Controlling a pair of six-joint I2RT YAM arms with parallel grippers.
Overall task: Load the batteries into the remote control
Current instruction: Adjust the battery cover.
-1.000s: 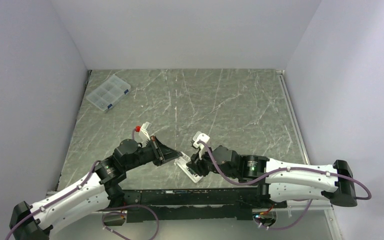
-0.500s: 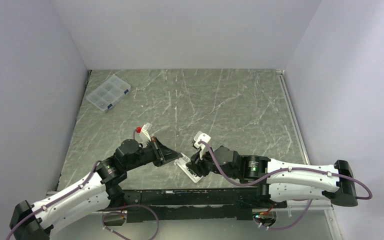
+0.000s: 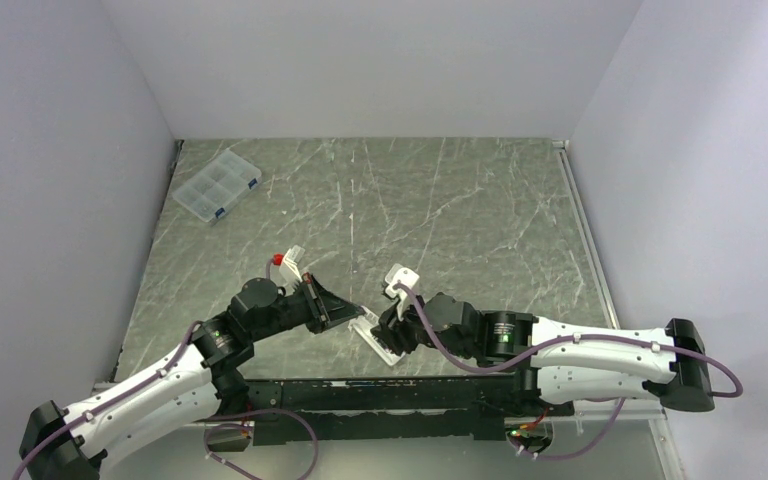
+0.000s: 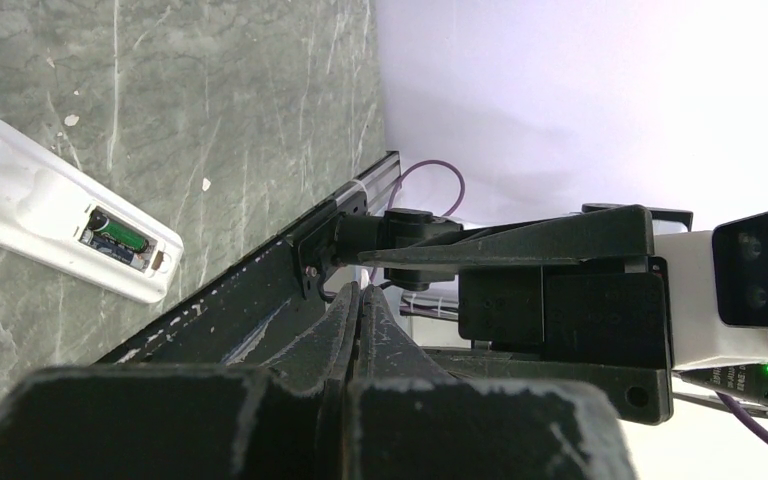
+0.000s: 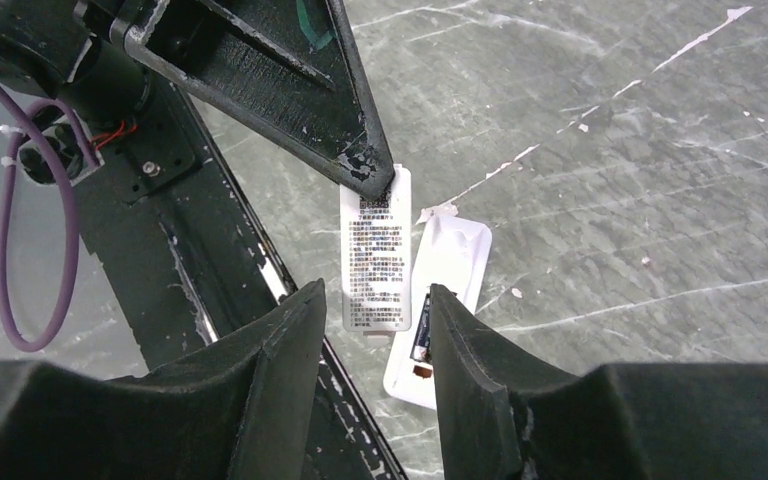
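The grey-green marble table (image 3: 460, 200) has pale walls on three sides and a black rail (image 3: 360, 385) at its near edge. The one remote control (image 3: 372, 338) lies at 6 o'clock near that rail, with one battery (image 4: 118, 235) seen in its recess. One white cover (image 5: 375, 270) is held in the air at its end by the left gripper (image 3: 358, 313), fingers pressed together, with the right gripper (image 5: 375, 295), fingers apart, close to it; one compartment box (image 3: 217, 186) sits at 10 o'clock, and 12 to 3 o'clock is open marble.
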